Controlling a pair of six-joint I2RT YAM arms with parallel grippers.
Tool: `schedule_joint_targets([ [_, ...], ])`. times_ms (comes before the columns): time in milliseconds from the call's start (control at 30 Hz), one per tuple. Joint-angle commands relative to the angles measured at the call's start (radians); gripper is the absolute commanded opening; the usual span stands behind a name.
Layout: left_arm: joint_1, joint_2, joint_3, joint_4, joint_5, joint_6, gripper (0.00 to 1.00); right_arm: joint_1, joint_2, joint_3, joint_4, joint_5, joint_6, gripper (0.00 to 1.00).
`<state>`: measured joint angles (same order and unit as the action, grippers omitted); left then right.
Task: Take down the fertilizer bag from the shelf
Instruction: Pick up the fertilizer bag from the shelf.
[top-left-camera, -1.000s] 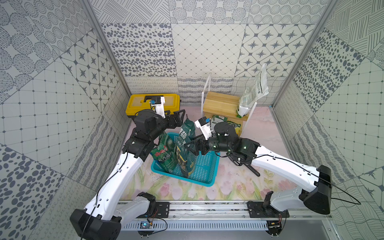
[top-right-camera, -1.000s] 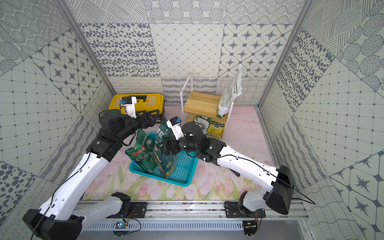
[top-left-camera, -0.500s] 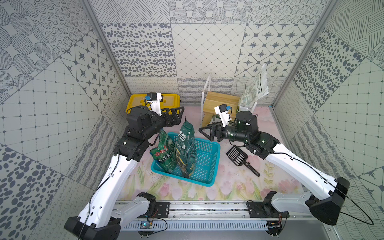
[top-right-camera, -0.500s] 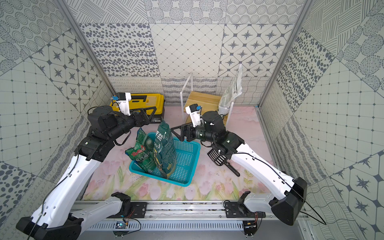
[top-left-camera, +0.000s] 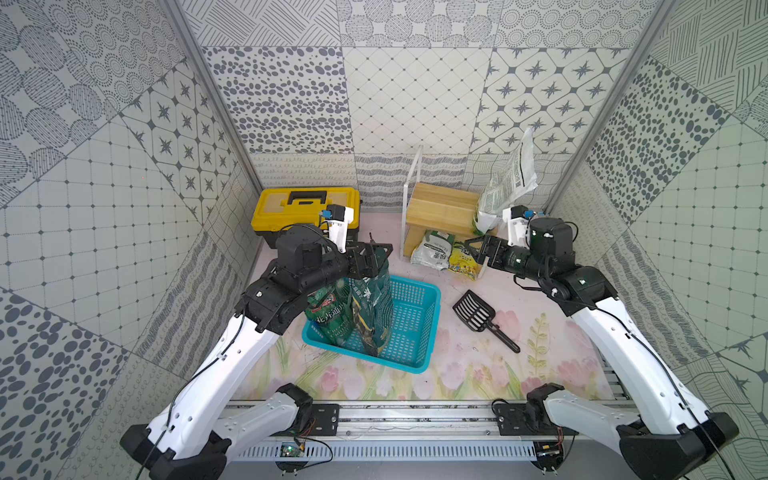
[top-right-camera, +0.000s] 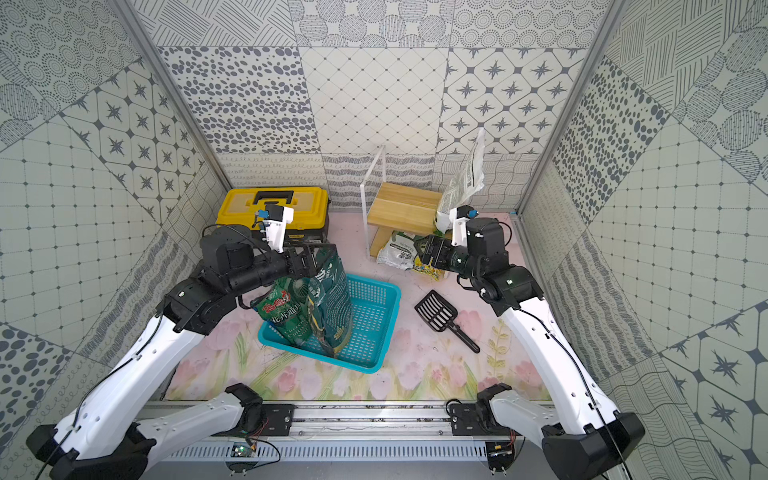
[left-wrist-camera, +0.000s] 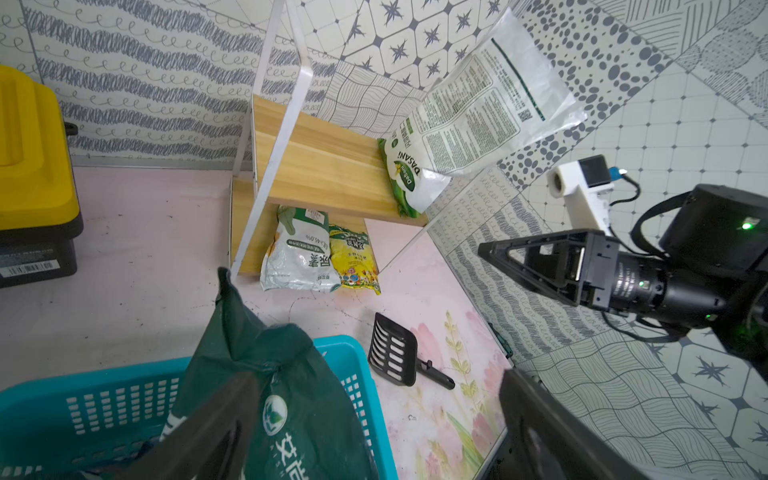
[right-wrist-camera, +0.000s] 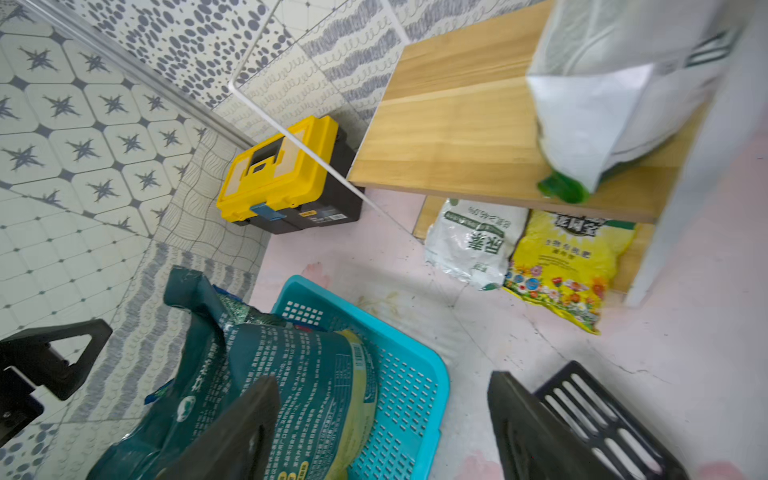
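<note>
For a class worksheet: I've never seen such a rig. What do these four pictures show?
It is a robot with two arms, each ending in a two-fingered gripper. Two pictures look down from overhead; two come from cameras on the wrists. The left gripper is open at the top of dark green bags standing in a teal basket. The right gripper, open and empty, faces a small wooden shelf: a white bag stands on its top board, a grey-white bag and a yellow bag lie below. A yellow toolbox and a black scoop sit nearby.
</note>
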<state>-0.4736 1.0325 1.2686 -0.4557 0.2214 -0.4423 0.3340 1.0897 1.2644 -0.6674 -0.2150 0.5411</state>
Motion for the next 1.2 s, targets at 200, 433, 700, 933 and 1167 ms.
schedule_joint_targets([
  [200,-0.014,-0.093,-0.116,-0.01,-0.092,-0.01,0.97,-0.107,0.071,0.245,-0.05,0.199,-0.145,0.85],
  [433,-0.013,-0.12,-0.17,-0.004,-0.085,-0.02,0.98,-0.112,0.205,0.445,-0.015,0.295,-0.223,0.85],
  [700,-0.014,-0.147,-0.185,-0.017,-0.1,0.004,0.99,-0.117,0.308,0.548,0.023,0.306,-0.254,0.81],
  [933,-0.014,-0.187,-0.209,-0.026,-0.124,0.004,0.99,-0.121,0.355,0.576,0.031,0.326,-0.268,0.47],
  [1167,-0.014,-0.219,-0.205,-0.038,-0.16,0.018,1.0,-0.122,0.368,0.585,0.033,0.258,-0.24,0.0],
])
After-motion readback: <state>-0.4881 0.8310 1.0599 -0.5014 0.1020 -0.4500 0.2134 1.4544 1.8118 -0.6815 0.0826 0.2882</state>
